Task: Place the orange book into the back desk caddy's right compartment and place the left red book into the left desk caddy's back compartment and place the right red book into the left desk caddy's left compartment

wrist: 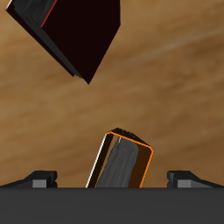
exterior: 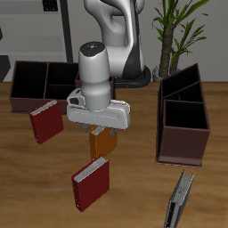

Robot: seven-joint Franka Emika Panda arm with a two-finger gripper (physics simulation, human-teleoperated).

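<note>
The table [exterior: 134, 191] carries two dark caddies: the back caddy [exterior: 40, 85] lies long-side-on at the far side, and the right caddy [exterior: 183, 120] stands end-on at the other side. The arm hangs over the middle, with the gripper [exterior: 100, 127] directly above the orange book [exterior: 102, 141]. One red book [exterior: 46, 122] lies near the back caddy, the other red book [exterior: 92, 183] lies nearer the front edge, and a thin grey object [exterior: 180, 200] rests by the front edge too. In the wrist view the orange book [wrist: 121, 162] stands tilted between the two fingertips [wrist: 39, 179], which are spread wide and do not touch it; the gripper [wrist: 112, 179] holds nothing. I judge that the step in hand is grasping the orange book. To do it well, the fingers should come down centred on the book's thin sides, close on the covers and not on a corner, because the tilt could let it slip or fall over.
</note>
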